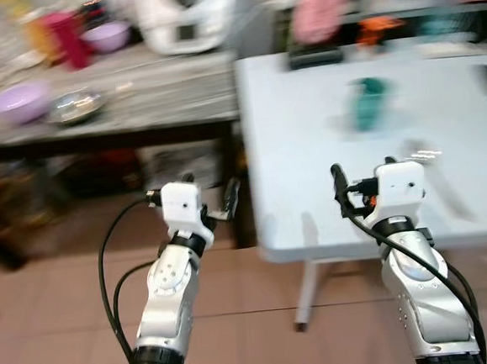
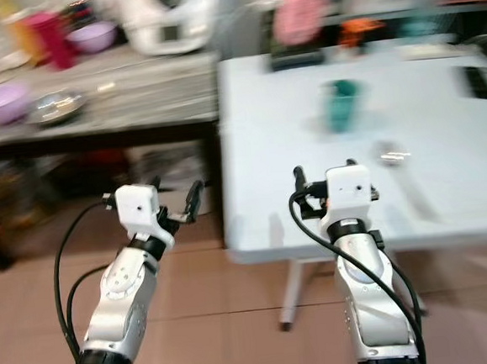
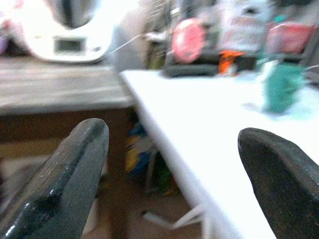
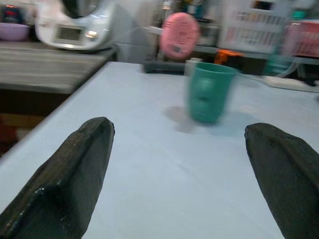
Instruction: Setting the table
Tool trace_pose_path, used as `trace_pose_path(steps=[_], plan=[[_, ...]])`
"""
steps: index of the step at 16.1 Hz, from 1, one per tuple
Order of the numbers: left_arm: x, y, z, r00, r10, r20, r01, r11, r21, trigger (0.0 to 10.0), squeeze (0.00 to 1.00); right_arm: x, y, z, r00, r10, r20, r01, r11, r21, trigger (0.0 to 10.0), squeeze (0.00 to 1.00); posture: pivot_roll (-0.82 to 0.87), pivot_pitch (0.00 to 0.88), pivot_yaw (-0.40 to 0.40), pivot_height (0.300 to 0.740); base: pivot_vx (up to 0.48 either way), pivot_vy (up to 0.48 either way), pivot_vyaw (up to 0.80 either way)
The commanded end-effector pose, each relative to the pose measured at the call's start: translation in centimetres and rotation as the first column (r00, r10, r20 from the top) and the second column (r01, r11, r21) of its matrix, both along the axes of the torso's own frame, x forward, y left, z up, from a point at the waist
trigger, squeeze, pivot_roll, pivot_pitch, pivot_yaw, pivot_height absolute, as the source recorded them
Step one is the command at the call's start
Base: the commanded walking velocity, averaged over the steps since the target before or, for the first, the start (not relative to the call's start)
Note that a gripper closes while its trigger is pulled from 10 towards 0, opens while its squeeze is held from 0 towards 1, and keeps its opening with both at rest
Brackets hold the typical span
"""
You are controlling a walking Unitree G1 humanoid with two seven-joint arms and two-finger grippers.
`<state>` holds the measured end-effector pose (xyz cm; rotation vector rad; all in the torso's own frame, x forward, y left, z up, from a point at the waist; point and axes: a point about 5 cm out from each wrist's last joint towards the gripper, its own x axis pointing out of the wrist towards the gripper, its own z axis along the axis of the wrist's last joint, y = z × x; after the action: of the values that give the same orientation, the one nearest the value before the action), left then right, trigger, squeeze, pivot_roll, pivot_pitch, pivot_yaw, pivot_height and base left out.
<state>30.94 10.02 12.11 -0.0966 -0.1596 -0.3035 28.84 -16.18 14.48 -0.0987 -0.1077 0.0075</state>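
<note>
Both my arms reach forward at the near edge of the white tabletop (image 1: 305, 101): my right end effector (image 4: 179, 169) hangs over that edge, spread wide and empty, and my left end effector (image 3: 174, 174) is off its left side, equally wide and empty. Toward the middle stands a green cup (image 1: 367, 103), with a spoon (image 2: 392, 155) nearer the right. I judge I'm approaching; next I'd reach for the cup.

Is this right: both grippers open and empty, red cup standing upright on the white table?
Not quite. The cup is green, not red, as the right wrist view shows. The rest holds: it stands upright on the white table, and left gripper and right gripper are open and empty.
</note>
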Motion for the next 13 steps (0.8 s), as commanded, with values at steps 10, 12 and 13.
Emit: trace_pose_path(steps=[10, 12, 13], plan=[[-1.1, 5.2, -2.8, 0.992, 0.122, -0.008, -0.119, 0.975, 0.188, 10.0, 0.00, -0.4, 1.2, -0.9, 0.999, 0.054, 0.001, -0.054, 0.998, 0.011, 10.0, 0.00, -0.23, 0.085, 0.052, 0.740, 0.000, -0.223, 0.00], [-1.9, 5.6, -2.6, 0.990, 0.144, -0.012, -0.140, 0.976, 0.164, 10.0, 0.00, -0.5, 0.9, -0.9, 0.999, 0.047, 0.005, -0.047, 0.999, 0.003, 10.0, 0.00, -0.23, 0.085, 0.052, 0.740, 0.000, 0.000, 0.00], [-2.3, 5.8, -2.7, 0.989, 0.147, -0.009, -0.144, 0.976, 0.165, 10.0, 0.00, -0.5, 0.7, -0.8, 0.999, 0.041, 0.007, -0.041, 0.999, 0.001, 10.0, 0.00, -0.23, 0.094, 0.056, 0.740, 0.000, 0.000, 0.00]])
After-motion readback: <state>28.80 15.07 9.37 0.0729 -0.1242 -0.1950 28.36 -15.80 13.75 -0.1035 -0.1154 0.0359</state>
